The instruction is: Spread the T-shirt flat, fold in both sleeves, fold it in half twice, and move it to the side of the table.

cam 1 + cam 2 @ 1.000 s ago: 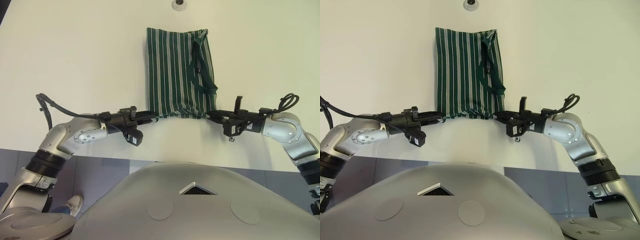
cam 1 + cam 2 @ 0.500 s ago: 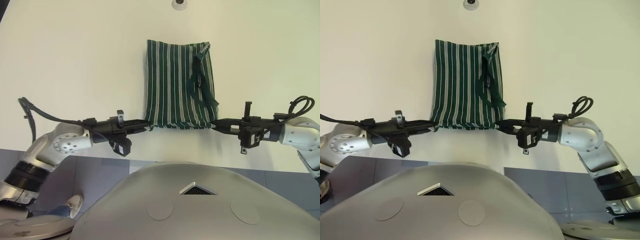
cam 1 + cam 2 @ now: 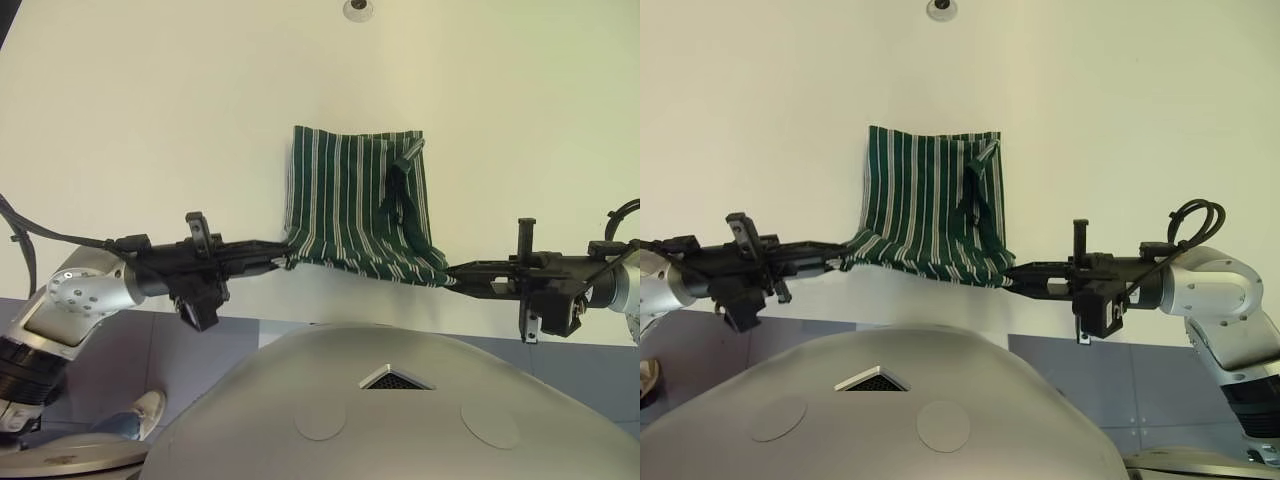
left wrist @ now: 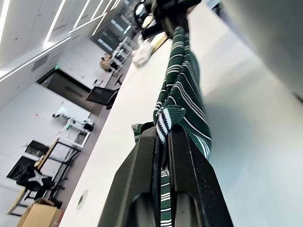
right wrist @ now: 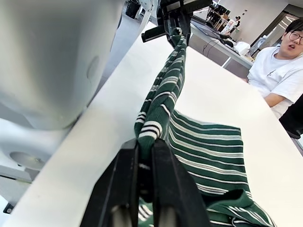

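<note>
Green cloth with thin white stripes, the T-shirt (image 3: 355, 205) sits folded into a narrow block near the middle of the white table (image 3: 150, 120). Its far part rests flat on the table. Its near edge is held up off the surface and pulled into a taut line between the two arms, a little lower on the right. A dark green band (image 3: 400, 190) runs from the far right corner down the right half of the cloth.

The left tool (image 3: 285, 262) comes in from the left, low and nearly level, with its two fingers pressed together on the near left corner of the T-shirt. In the left wrist view a bunched bit of striped hem sticks out between the black fingers. The right tool (image 3: 447, 278) comes in from the right in the same way and is clamped on the near right corner, the fabric pinched tightly between its fingers. The two tools point at each other, well apart, with the stretched hem between them.

A small round fitting (image 3: 358, 9) sits in the table at the far edge, beyond the T-shirt and apart from it.
</note>
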You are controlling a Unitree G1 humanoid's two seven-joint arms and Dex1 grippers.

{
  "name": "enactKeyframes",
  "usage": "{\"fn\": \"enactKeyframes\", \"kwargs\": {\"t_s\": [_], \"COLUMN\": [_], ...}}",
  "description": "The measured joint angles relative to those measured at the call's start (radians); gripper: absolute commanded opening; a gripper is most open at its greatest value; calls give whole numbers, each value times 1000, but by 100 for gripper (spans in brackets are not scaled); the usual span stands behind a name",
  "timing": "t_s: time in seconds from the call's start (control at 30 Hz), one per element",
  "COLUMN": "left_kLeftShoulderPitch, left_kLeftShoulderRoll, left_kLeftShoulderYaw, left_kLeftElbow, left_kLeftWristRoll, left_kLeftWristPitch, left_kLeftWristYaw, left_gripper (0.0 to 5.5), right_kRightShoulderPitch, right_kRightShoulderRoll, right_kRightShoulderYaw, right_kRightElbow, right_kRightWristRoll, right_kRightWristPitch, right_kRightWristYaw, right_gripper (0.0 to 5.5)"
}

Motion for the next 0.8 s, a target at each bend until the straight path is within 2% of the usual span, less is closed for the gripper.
{"fn": "enactKeyframes", "kwargs": {"t_s": [0.03,0.23,0.43,0.6,0.8], "left_kLeftShoulderPitch": [-39,-174,-325,-424,-446], "left_kLeftShoulderRoll": [-56,-230,-386,-448,-481], "left_kLeftShoulderYaw": [-7,6,23,22,-54], "left_kLeftElbow": [28,148,302,443,586], "left_kLeftWristRoll": [26,127,258,402,512], "left_kLeftWristPitch": [36,151,252,303,261], "left_kLeftWristYaw": [4,57,153,239,280], "left_gripper": [1,1,1,1,0], "right_kRightShoulderPitch": [-42,-318,-561,-672,-666], "right_kRightShoulderRoll": [30,213,346,406,437], "right_kRightShoulderYaw": [3,34,70,132,234], "right_kRightElbow": [17,180,392,552,676], "right_kRightWristRoll": [-34,-301,-547,-726,-809], "right_kRightWristPitch": [20,114,148,156,117], "right_kRightWristYaw": [-21,-204,-393,-520,-552], "right_gripper": [15,15,15,15,15]}}
